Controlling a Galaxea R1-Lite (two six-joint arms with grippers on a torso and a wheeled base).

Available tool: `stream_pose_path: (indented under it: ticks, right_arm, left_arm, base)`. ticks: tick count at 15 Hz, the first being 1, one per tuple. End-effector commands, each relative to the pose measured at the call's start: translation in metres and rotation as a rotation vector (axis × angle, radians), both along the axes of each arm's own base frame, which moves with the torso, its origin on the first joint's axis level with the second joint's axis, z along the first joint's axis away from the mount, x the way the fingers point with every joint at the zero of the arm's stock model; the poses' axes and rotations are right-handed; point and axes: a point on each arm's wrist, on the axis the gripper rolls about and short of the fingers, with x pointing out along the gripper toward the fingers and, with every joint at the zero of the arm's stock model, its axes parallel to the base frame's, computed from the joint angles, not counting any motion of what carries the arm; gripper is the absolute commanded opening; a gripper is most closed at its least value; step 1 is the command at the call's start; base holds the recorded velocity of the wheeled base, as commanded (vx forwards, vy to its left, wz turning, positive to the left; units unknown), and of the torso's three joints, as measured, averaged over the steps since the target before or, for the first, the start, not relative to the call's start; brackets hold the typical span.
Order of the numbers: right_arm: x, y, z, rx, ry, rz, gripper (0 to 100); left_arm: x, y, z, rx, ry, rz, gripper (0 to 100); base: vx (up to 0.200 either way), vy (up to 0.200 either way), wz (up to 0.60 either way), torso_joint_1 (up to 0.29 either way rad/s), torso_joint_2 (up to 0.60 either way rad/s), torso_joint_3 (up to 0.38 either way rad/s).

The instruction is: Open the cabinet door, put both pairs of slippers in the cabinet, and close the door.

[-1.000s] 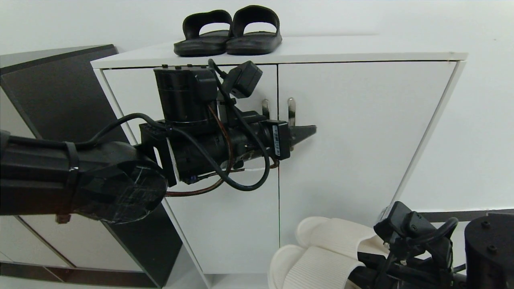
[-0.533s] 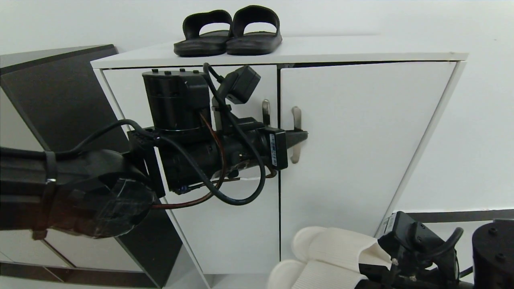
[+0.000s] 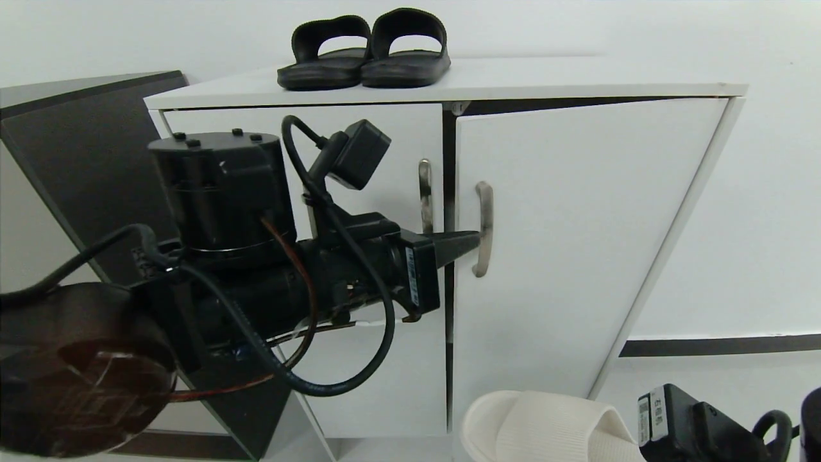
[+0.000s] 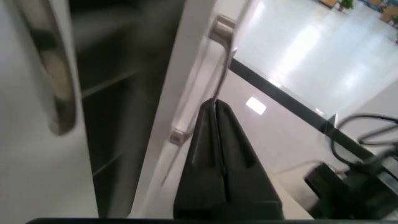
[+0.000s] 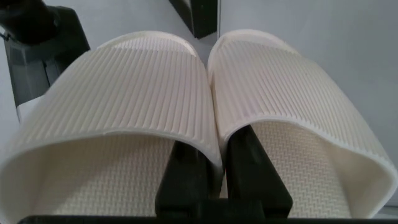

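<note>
White cabinet (image 3: 577,83), right door (image 3: 577,224) ajar. Black slippers (image 3: 365,51) paired on cabinet top. White slippers (image 5: 155,93) low before the cabinet, inner walls pinched in right gripper (image 5: 217,146). Left gripper (image 3: 471,240) at cabinet front, clamped on right door's handle (image 3: 484,228).

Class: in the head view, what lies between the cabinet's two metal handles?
A dark gap where the right door stands ajar, crossed by the left gripper at the right handle; head view.

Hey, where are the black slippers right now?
In the head view, the black slippers sit side by side on the cabinet top, toward its left end, directly above the left door.
</note>
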Motion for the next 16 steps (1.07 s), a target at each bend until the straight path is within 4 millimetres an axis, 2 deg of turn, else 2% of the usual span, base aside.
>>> stream_pose_path:
  ticks: [1,4,5,10,16]
  right_arm:
    - [-0.001,-0.001,-0.001,-0.001,0.001,0.008,0]
    - [-0.002,-0.001,-0.001,0.000,-0.001,0.014,0]
    - [-0.002,-0.002,-0.002,-0.006,0.000,0.016,0]
    - [-0.002,-0.002,-0.005,-0.025,-0.008,0.017,0]
    - [0.001,0.001,-0.008,-0.069,0.002,-0.018,0]
  left_arm:
    - [-0.024,0.017,0.013,-0.035,-0.037,-0.015,0]
    - [-0.031,0.025,0.021,-0.057,-0.060,-0.012,0]
    - [-0.020,0.029,0.024,-0.061,-0.067,0.028,0]
    - [0.026,0.021,0.018,-0.043,-0.042,0.111,0]
    - [0.050,0.001,0.015,-0.043,-0.040,0.105,0]
  base:
    - [0.000,0.000,0.00,0.000,0.00,0.000]
    - [0.000,0.000,0.00,0.000,0.00,0.000]
    - [0.000,0.000,0.00,0.000,0.00,0.000]
    - [0.000,0.000,0.00,0.000,0.00,0.000]
    - [0.000,0.000,0.00,0.000,0.00,0.000]
